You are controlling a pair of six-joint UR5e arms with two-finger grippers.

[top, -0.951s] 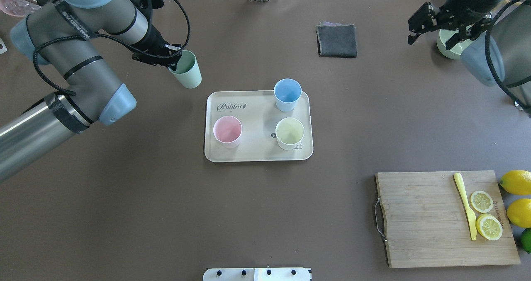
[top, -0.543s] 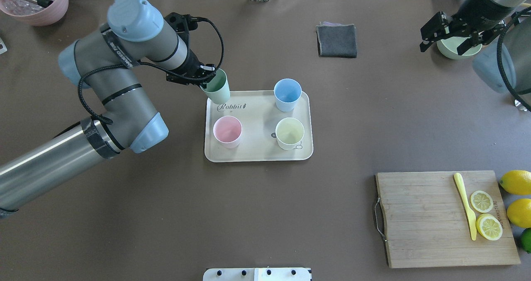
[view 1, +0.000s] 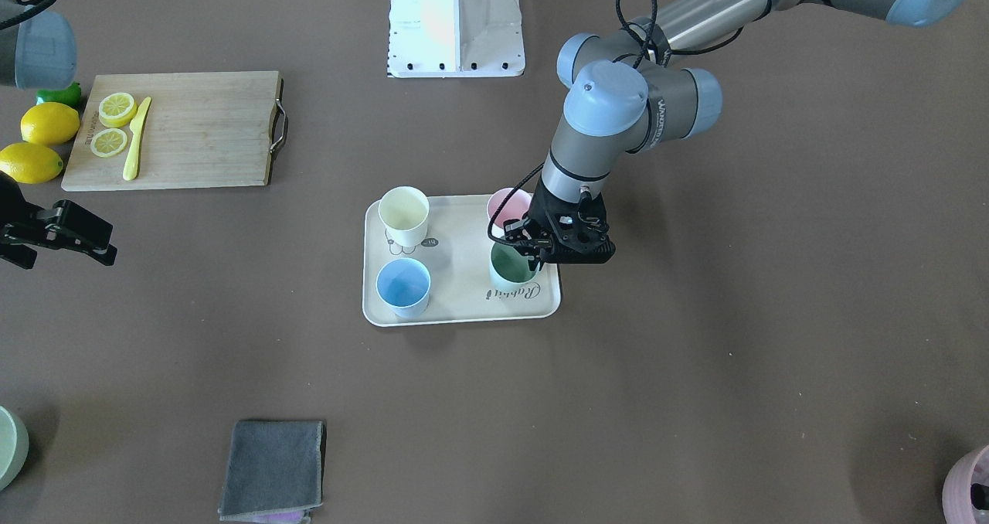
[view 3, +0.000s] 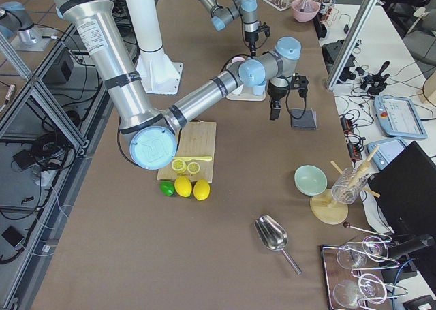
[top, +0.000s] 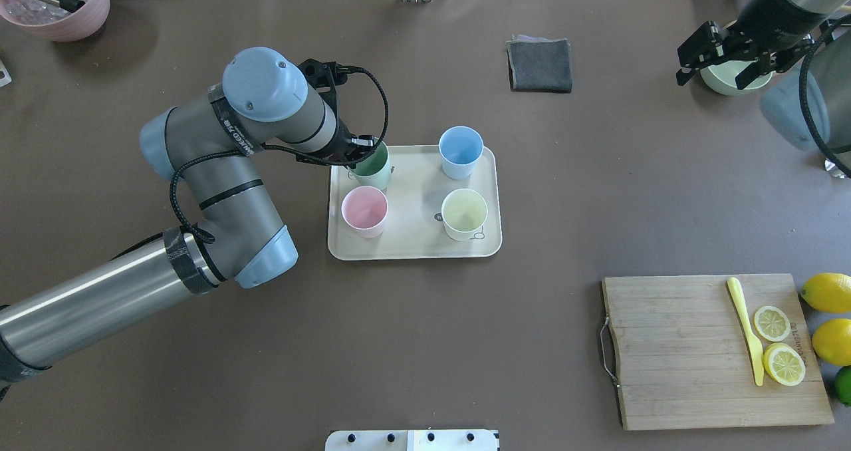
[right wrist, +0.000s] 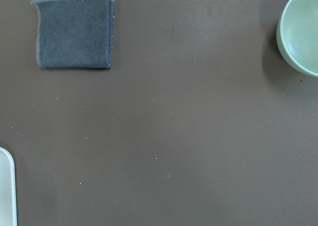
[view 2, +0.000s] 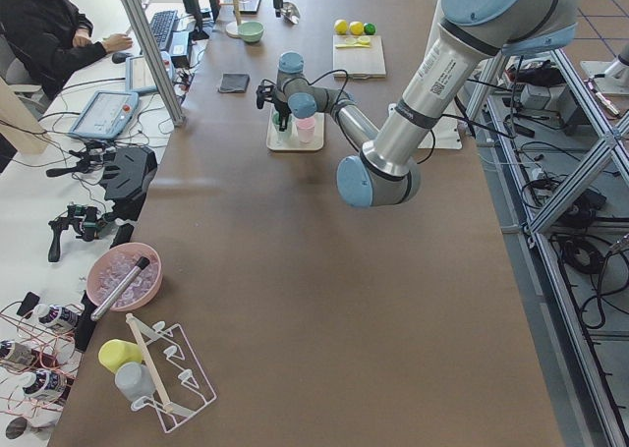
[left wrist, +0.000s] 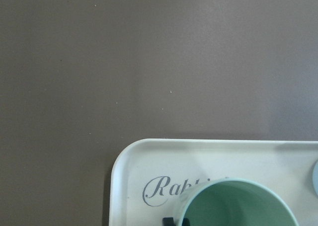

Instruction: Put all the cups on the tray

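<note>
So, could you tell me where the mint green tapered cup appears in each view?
Front-facing: mint green tapered cup, lower right corner of the cream rectangular tray.
Overhead: cup, tray's upper left corner.
Exterior left: too small to tell.
Exterior right: cannot tell.
Left wrist: cup, bottom edge, right of centre.
Right wrist: not in view.
Landmark: the tray's "Rabbit" corner.

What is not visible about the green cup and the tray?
Green cup base, touching tray or not: every view, the cup's wall and left gripper hide it.
Tray lettering: overhead, cup covers most.
Left jaws: wrist view, bottom edge cuts them off.
</note>
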